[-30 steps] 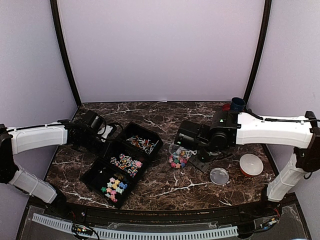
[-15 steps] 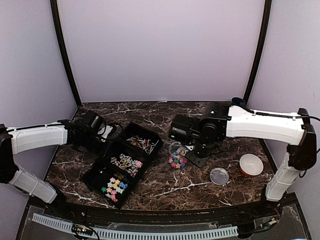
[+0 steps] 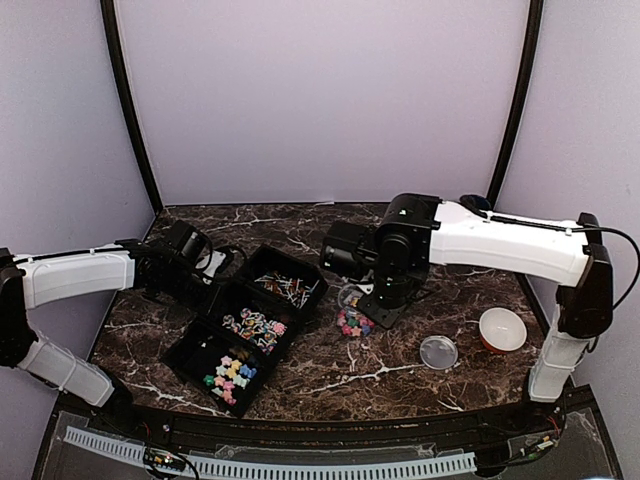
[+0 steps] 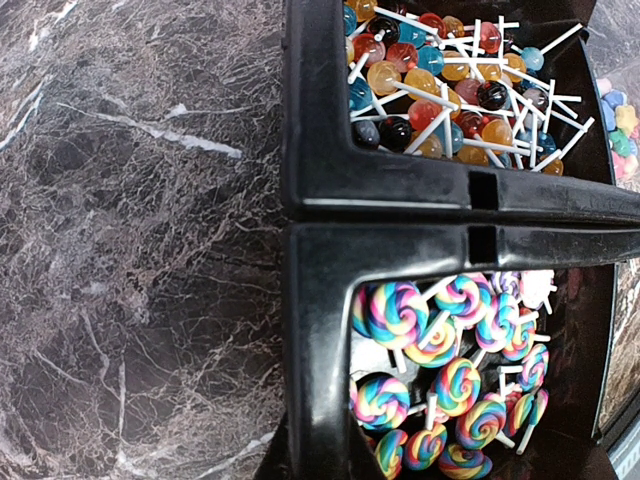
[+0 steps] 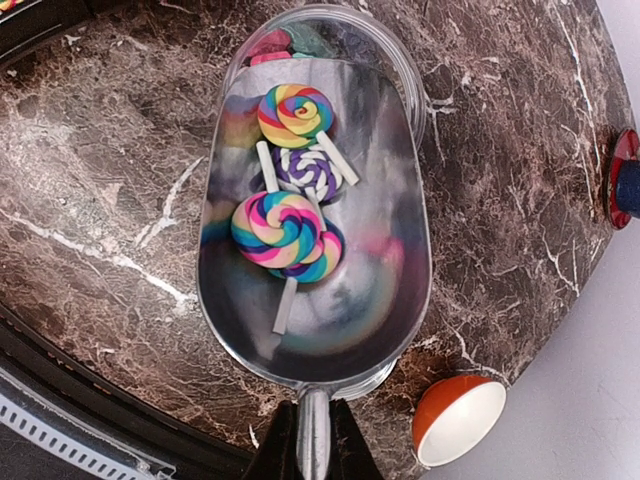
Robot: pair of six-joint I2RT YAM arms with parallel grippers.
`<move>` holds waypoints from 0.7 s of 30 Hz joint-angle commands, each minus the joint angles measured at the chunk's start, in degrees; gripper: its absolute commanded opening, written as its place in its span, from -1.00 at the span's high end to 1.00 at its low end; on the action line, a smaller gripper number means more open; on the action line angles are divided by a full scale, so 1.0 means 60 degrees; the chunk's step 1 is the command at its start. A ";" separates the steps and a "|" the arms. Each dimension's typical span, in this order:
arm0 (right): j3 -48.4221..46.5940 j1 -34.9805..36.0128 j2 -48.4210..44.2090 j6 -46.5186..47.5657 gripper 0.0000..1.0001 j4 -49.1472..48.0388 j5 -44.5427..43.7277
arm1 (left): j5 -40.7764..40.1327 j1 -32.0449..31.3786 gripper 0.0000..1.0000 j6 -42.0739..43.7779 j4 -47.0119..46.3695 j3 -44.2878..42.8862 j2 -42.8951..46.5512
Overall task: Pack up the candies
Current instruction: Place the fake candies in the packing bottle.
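Observation:
My right gripper [image 5: 313, 445] is shut on the handle of a metal scoop [image 5: 330, 300]. The scoop holds several swirl lollipop candies [image 5: 285, 225] and hangs just above the small clear jar [image 5: 405, 70]. In the top view that jar [image 3: 354, 318] stands right of the black tray [image 3: 196, 338] and has pastel candies in it, with the right gripper [image 3: 383, 308] beside it. My left gripper [image 4: 300, 465] is shut on the tray's outer rim [image 4: 315, 330]. The tray holds ball lollipops [image 4: 450, 90], swirl lollipops [image 4: 450, 385] and star candies [image 3: 228, 375].
A clear lid [image 3: 438, 352] lies on the marble table right of the jar. An orange bowl [image 3: 502, 330] sits further right, and a red and blue cup [image 3: 470, 208] stands at the back right. Purple walls enclose the table.
My right arm has swung left with the loaded scoop, bringing it over the jar. The left arm and the tray have not moved.

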State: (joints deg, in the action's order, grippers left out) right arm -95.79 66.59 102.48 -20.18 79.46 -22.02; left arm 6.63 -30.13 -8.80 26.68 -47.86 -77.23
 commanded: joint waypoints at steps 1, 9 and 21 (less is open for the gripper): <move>-0.0475 -0.0053 0.0201 0.0103 1.00 0.0278 0.0194 | 0.0579 0.0045 1.00 -0.0306 -0.0755 -0.0476 0.0660; -0.0492 -0.0054 0.0584 0.0029 1.00 0.0292 0.0153 | 0.0566 0.0041 1.00 -0.0292 -0.0756 -0.0462 0.0793; -0.0663 -0.0053 0.0756 0.0094 1.00 0.0277 -0.0400 | 0.0562 0.0042 1.00 -0.0333 -0.0788 -0.0451 0.0774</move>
State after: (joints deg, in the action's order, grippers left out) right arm -97.62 66.57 105.89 -19.99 80.47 -22.72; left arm 6.66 -30.13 -9.13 26.68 -47.86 -75.81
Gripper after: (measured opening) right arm 0.089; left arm 0.103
